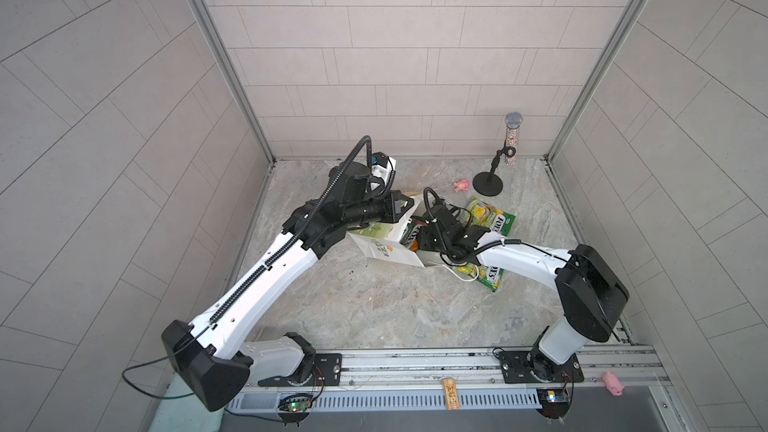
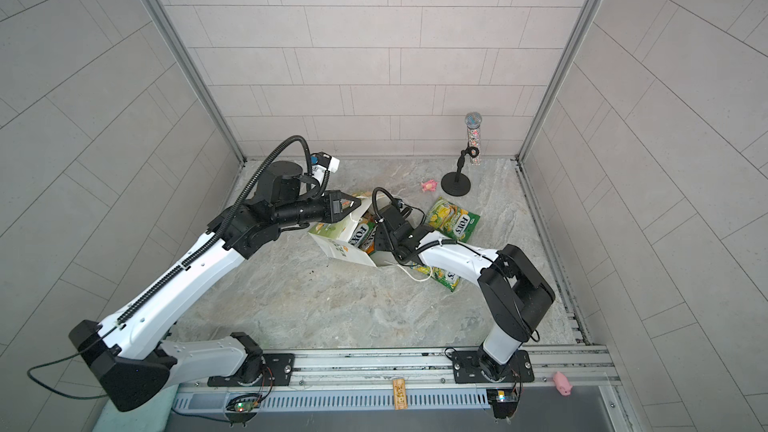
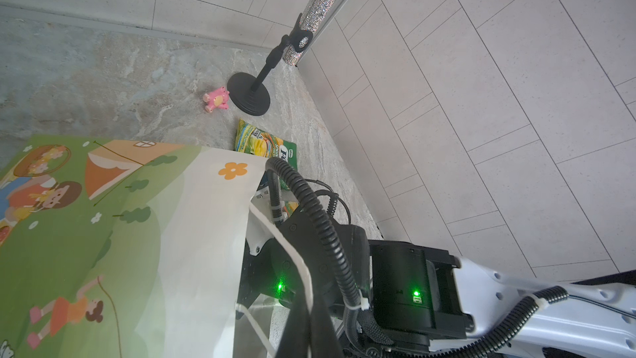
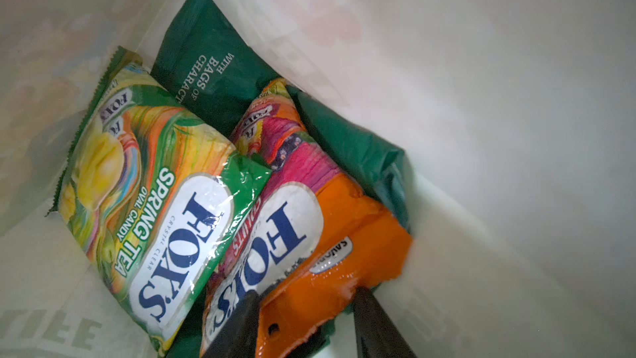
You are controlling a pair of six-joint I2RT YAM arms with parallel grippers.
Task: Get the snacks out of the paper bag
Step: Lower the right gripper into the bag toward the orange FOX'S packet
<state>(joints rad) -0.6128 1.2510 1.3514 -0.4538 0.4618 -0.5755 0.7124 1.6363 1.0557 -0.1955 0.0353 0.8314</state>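
Observation:
The white paper bag (image 1: 386,252) (image 2: 341,243) lies tipped on the table, mouth toward my right arm. My left gripper (image 2: 354,204) (image 3: 311,325) is shut at the bag's upper rim, with the white cord handle (image 3: 303,270) running between its fingers. My right gripper (image 4: 308,292) is inside the bag and hidden in both top views. Its jaws stand apart on either side of the sealed end of the orange-red packet (image 4: 303,222). Beside that lie a yellow-green FOX'S packet (image 4: 155,194) and a dark green bag (image 4: 206,74). Two FOX'S packets (image 1: 490,214) (image 1: 487,275) lie outside on the table.
A glittery microphone on a black round stand (image 1: 488,185) is at the back right, with a small pink toy (image 1: 461,186) next to it. Another pink toy (image 1: 613,384) sits on the front rail. Tiled walls close in three sides.

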